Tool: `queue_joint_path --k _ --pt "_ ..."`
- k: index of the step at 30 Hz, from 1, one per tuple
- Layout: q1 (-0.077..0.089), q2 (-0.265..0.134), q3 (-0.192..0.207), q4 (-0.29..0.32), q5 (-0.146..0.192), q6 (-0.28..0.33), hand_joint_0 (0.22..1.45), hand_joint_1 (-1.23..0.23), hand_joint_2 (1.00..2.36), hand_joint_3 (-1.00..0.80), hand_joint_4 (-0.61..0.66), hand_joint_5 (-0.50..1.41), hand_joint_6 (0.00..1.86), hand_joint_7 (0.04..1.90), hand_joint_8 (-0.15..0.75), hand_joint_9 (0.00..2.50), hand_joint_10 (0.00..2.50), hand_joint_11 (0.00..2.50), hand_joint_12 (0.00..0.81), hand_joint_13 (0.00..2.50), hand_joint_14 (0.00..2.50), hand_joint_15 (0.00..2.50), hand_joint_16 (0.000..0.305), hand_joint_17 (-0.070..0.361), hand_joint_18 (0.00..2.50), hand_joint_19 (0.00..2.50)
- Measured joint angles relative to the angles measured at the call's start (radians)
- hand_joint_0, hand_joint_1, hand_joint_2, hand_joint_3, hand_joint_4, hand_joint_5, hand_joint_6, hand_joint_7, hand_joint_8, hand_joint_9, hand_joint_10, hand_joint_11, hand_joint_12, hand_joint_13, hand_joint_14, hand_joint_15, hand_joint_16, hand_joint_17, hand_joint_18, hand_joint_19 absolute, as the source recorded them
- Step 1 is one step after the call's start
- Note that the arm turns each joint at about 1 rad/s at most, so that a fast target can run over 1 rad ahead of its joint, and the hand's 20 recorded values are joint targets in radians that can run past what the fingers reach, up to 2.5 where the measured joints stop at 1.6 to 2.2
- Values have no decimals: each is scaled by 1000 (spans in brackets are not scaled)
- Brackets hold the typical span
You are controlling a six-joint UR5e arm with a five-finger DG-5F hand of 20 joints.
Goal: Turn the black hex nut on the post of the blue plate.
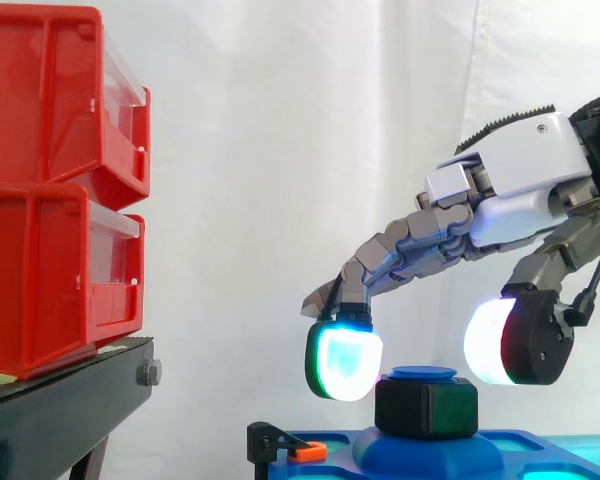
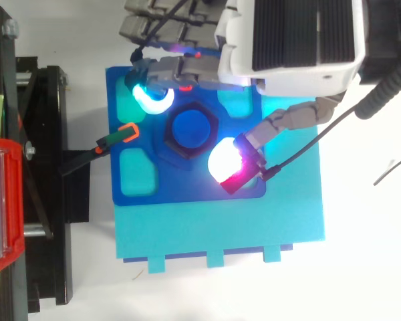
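Observation:
The black hex nut point(image 1: 425, 410) point(image 2: 171, 145) sits on the blue post point(image 1: 423, 373) point(image 2: 190, 128) in the middle of the blue plate point(image 1: 540, 455) point(image 2: 187, 190). My hand point(image 1: 520, 190) point(image 2: 301, 40) hovers over it, reaching in from the right. One glowing fingertip pad point(image 1: 345, 362) point(image 2: 150, 97) hangs to the left of the nut and slightly above it. The thumb pad point(image 1: 492, 340) point(image 2: 226, 162) hangs on the opposite side, higher up. Both pads stand apart from the nut, with a gap on each side. The hand is open and holds nothing.
Two stacked red bins point(image 1: 50, 190) stand on a black stand point(image 1: 70, 410) at the left. A black clamp with an orange tip point(image 1: 305, 450) point(image 2: 123, 134) touches the plate's left edge. The blue plate rests on a larger cyan base point(image 2: 220, 231).

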Motion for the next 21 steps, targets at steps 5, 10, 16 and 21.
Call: queue_joint_path --k 5,10,16,21 --pt "-11 0 12 -8 -13 -6 349 -590 1000 -500 242 -221 502 814 278 166 0 0 422 38 0 3 71 159 0 0" --pt "-15 0 25 -17 -19 -8 317 -564 1000 -500 238 -229 502 816 282 122 0 0 431 0 0 35 73 165 0 5" --pt "-4 0 30 -11 -15 -6 335 -700 1000 -500 221 -233 502 817 265 111 0 0 418 0 0 16 72 161 0 0" --pt "10 0 30 -7 -12 -6 371 -778 1000 -500 203 -235 502 820 247 107 0 0 398 3 0 13 68 153 0 0"
